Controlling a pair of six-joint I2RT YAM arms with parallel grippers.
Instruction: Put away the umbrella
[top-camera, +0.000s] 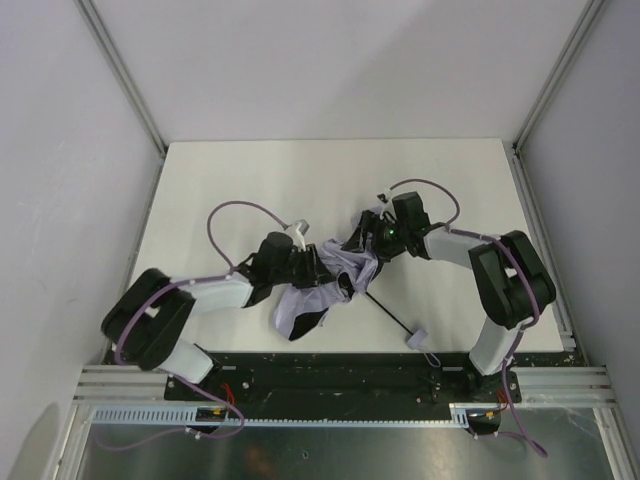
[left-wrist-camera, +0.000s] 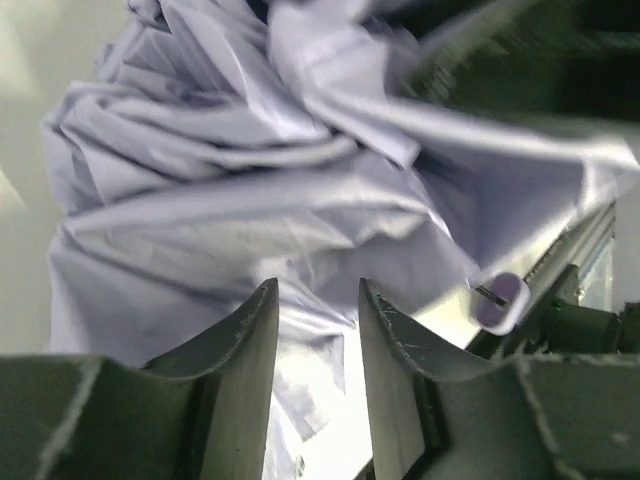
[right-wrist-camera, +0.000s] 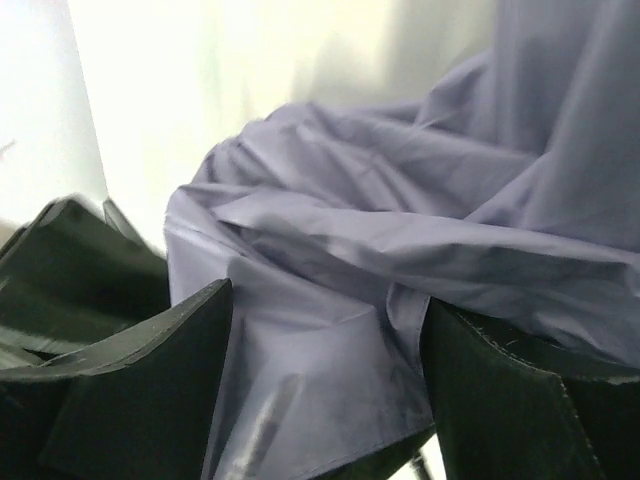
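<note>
The umbrella (top-camera: 305, 308) lies crumpled at the table's middle, its pale lavender canopy bunched between both arms. A thin black shaft (top-camera: 386, 312) runs from it toward the near right and ends in the small lavender handle (top-camera: 418, 338). My left gripper (top-camera: 325, 272) presses into the canopy from the left. In the left wrist view its jaws (left-wrist-camera: 318, 288) stand apart, open, with fabric (left-wrist-camera: 250, 200) lying past and under the gap. My right gripper (top-camera: 368, 245) reaches in from the right. Its jaws (right-wrist-camera: 328, 300) are wide, open, with loose folds of canopy (right-wrist-camera: 400, 230) filling the space between them.
The white table (top-camera: 260, 180) is walled by grey panels on the left, back and right. A black base plate and metal rails (top-camera: 330, 385) run along the near edge by the arm bases. Purple cables loop above both forearms.
</note>
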